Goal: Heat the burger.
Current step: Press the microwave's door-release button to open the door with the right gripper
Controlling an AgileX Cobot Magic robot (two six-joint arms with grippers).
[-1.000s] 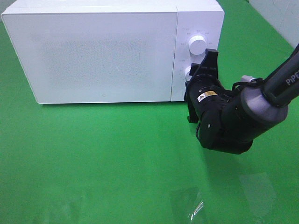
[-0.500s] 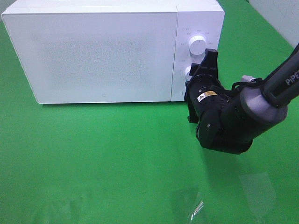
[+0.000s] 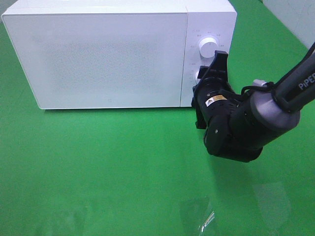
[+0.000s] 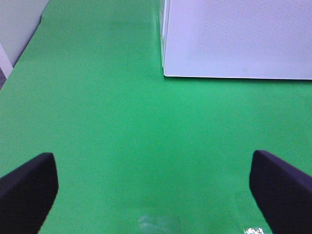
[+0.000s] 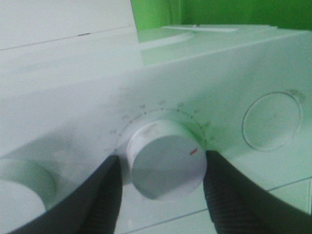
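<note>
The green table (image 3: 98,172) lies bare in front of the white microwave (image 3: 108,54), with no plate or food on the part of it that shows. The burger appears in none of the three views. The microwave's door (image 3: 98,59) is shut and its pale speckled front gives no look inside, so the likeliest place for the burger is behind it, though that is a judgement and not something seen.

If so, loading and closing the door are done, and the task has come to its last stage, setting the controls. The right arm (image 3: 246,123) reaches in to the control panel, and the right gripper (image 5: 161,162) has its jaws set one on each side of the upper knob (image 3: 199,74). One jaw sits right against the knob's rim, while a thin shadowed gap shows at the other, so I cannot tell whether they are pinching it or standing just loose of it.

The left gripper (image 4: 156,185) hangs over the bare table near the microwave's front corner, jaws spread wide and holding nothing.

The lower knob (image 3: 206,45) is untouched. The upper knob's small red mark (image 5: 194,151) sits along its dial scale, but the ticks are too faint to read, so whether heating is set is uncertain
</note>
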